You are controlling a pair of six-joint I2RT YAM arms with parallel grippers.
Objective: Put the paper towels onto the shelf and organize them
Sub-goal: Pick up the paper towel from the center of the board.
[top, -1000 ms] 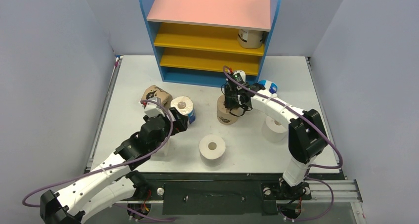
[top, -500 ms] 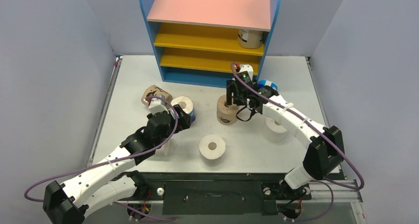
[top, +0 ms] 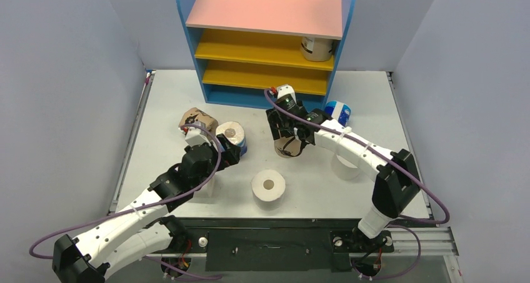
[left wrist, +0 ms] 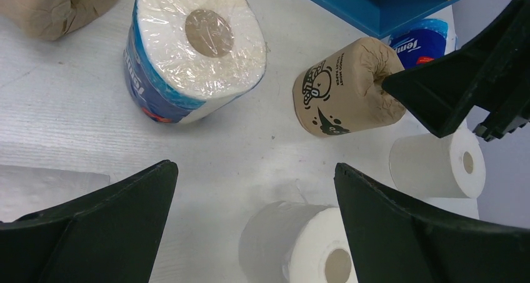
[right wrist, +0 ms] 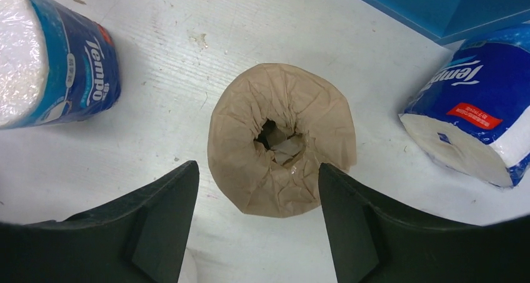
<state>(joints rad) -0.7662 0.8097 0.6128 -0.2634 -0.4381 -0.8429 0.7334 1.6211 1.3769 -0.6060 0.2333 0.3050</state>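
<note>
**Q:** Which roll is the subject, and where does it sit?
**A:** The tan roll [right wrist: 281, 139], at the centre of the right wrist view. It stands on end on the table [top: 169, 95], with its crimped top and hollow core facing up. In the top view it is mid-frame, just in front of the blue base of the shelf [top: 250, 49].

**Q:** How is it likely to handle?
**A:** It is judged light and soft, being wound paper in a wrinkled wrapper with a wall that would give under pressure. The wrapper looks matt, so slipping seems a lesser risk than crushing or tipping. The best hold appears to be across the round side wall at mid-height, one jaw on each flank. The gathered paper at the top would probably tear or collapse.

**Q:** What is the state of the grippers?
**A:** The right gripper [right wrist: 256, 169] hangs over the roll with jaws parted, one finger to each side, grasping nothing. In the left wrist view one of its fingers meets the roll's top edge, but contact cannot be told. The left gripper [left wrist: 253, 169], at the lower centre of its own view, is spread wide and empty.

**Q:** What surrounds the roll?
**A:**
- **Upper left, right wrist view:** a blue-and-white roll [right wrist: 56, 58] on end.
- **Right, same view:** a second blue-and-white roll [right wrist: 469, 108] near the shelf base.
- **Lower centre, top view:** a white roll [top: 269, 188].
- **Right of centre, top view:** another white roll [top: 347, 164], partly under the right arm.
- **Left of centre, top view:** a lying tan roll [top: 197, 119].
- **Upper right, top view:** a shelved roll [top: 317, 47] at the right end of the upper yellow board.
</note>
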